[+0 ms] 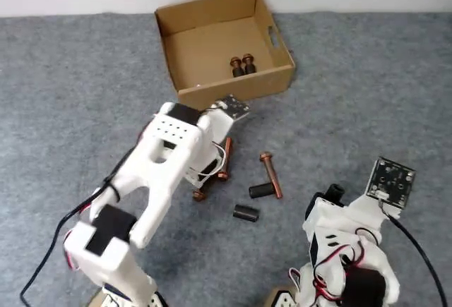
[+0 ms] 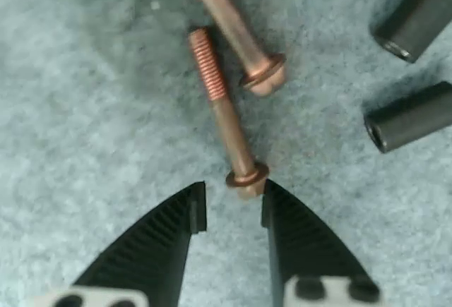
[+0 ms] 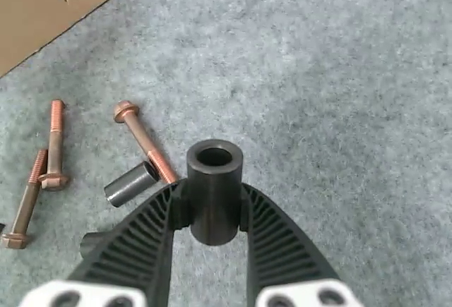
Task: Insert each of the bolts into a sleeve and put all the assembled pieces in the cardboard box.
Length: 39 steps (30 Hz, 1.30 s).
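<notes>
Two assembled pieces (image 1: 242, 65) lay in the cardboard box (image 1: 205, 53) by the surface's far edge, while the right gripper (image 3: 212, 201) clamped a sleeve (image 3: 214, 176) bore exposed, seemingly awaiting the mid-surface bolt (image 2: 226, 120) whose head the left gripper (image 2: 227, 208) straddled, fingers narrowly parted.

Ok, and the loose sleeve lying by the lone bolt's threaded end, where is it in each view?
High view: the sleeve lies mid-table at the lone bolt's threaded end.
Left wrist view: the farther of two sleeves, past the paired bolts.
Right wrist view: at the lone bolt's threads, beyond the held sleeve.
Shared landmark: the paired bolts.
</notes>
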Tool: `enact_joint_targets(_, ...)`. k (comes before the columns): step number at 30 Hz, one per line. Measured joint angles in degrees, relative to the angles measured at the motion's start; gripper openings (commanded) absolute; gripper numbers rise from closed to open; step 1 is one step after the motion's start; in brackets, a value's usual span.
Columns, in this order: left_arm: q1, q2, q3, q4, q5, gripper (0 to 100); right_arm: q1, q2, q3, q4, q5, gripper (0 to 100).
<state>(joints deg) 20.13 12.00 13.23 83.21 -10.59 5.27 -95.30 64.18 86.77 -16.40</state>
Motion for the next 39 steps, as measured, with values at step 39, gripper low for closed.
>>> enact_joint_targets(39,1.76,8.09,-8.62,5.71,44.31,0,0.0,0.0,0.0,0.0,0.0,0.8)
